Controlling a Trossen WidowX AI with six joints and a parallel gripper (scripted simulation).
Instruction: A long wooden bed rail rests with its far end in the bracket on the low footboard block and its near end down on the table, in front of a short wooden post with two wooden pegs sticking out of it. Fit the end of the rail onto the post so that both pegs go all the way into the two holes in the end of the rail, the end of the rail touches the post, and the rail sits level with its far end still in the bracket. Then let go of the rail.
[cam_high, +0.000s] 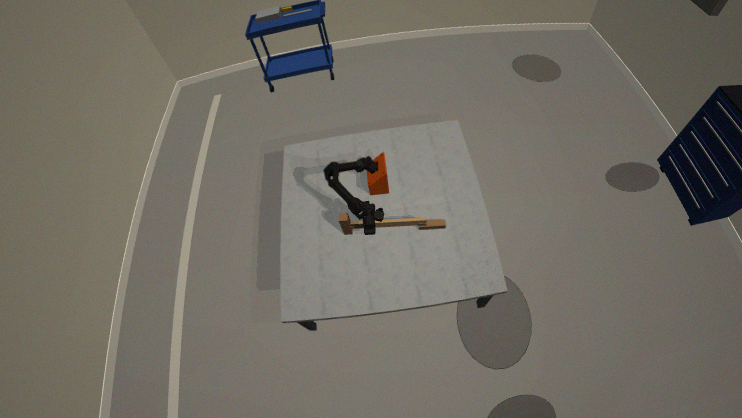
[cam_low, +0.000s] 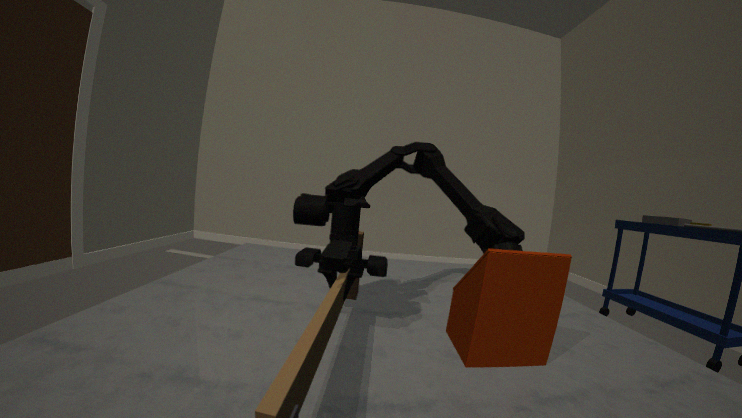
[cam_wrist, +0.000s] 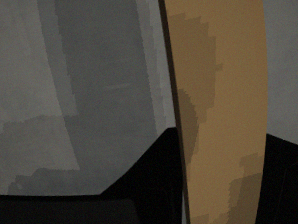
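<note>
Bed rail (cam_high: 399, 222) (cam_low: 309, 340) (cam_wrist: 220, 100) runs right between the pincer's (cam_high: 369, 231) (cam_low: 340, 288) barely parted fingers (clamped on it), stretching out both sides.

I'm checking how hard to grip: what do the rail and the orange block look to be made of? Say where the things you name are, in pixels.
The rail (cam_high: 402, 223) (cam_low: 306, 345) (cam_wrist: 225, 75) looks like plain, matt wood, from its even tan colour. The orange block (cam_high: 379, 183) (cam_low: 519, 311) could be painted metal or plastic: flat colour, crisp edges, no grain.
</note>
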